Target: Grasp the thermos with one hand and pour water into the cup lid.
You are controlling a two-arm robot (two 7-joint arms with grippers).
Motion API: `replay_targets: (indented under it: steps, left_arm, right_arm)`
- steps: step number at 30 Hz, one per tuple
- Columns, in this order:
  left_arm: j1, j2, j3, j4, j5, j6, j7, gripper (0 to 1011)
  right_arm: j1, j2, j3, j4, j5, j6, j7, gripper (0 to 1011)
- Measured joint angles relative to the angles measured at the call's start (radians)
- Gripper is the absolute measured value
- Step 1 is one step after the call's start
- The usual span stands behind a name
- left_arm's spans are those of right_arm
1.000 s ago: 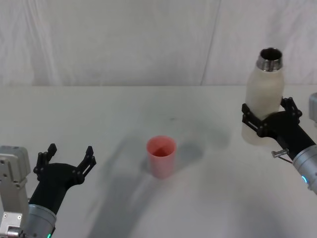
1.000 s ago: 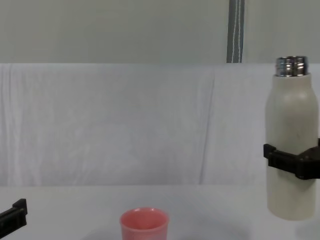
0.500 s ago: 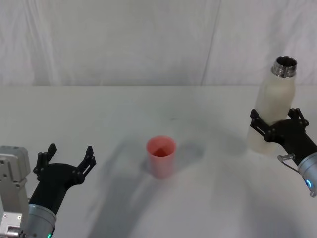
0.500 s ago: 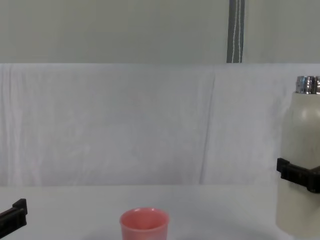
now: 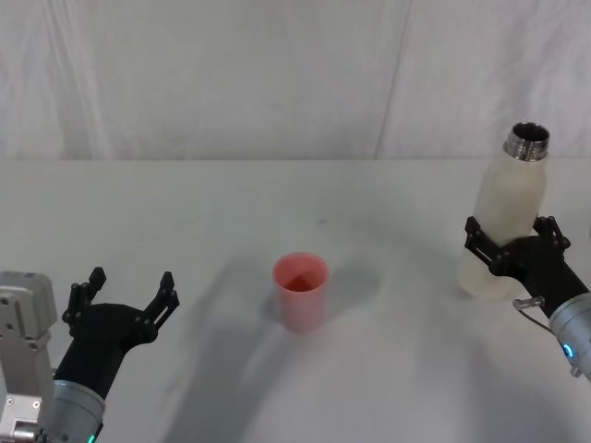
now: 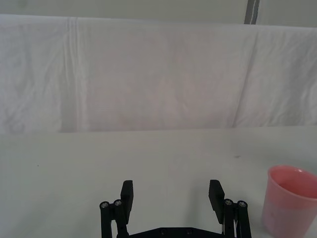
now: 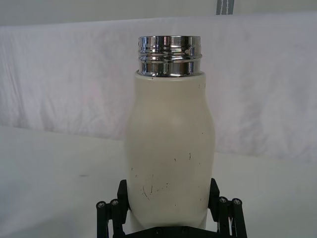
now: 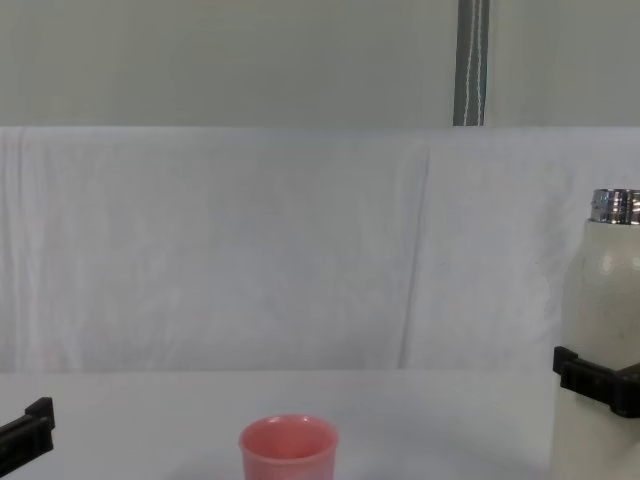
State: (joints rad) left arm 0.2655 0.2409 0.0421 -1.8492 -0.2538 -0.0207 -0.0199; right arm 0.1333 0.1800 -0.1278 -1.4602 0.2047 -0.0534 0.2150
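The cream-white thermos (image 5: 510,217) stands upright at the table's right side, its open steel neck (image 7: 169,55) on top. My right gripper (image 5: 512,242) holds the thermos around its lower body, one black finger on each side. I cannot tell whether its base touches the table. The pink cup lid (image 5: 300,290) sits upright at the table's middle, well left of the thermos (image 8: 603,330), and shows as the cup lid (image 8: 288,446) from the chest. My left gripper (image 5: 126,293) rests open and empty at the near left, with the cup lid (image 6: 289,201) off to its side.
The white table (image 5: 185,221) is backed by a white cloth curtain (image 5: 277,74). A grey pole (image 8: 470,60) rises behind the curtain.
My right gripper has carried the thermos down and to the right, toward the table's right edge. The cup lid and the left arm have not moved.
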Motion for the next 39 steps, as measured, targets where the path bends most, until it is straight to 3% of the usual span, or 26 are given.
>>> replay_targets:
  steps: [21,39]
  left_arm:
    - [0.000,0.000,0.000,0.000,0.000,0.000,0.000,1001]
    - [0.000,0.000,0.000,0.000,0.000,0.000,0.000,1001]
  right_arm:
    - [0.011,-0.015,-0.024,0.050,0.013,-0.056,0.015,950]
    - [0.021,-0.018,-0.033,0.079,0.013,-0.068,0.017,950]
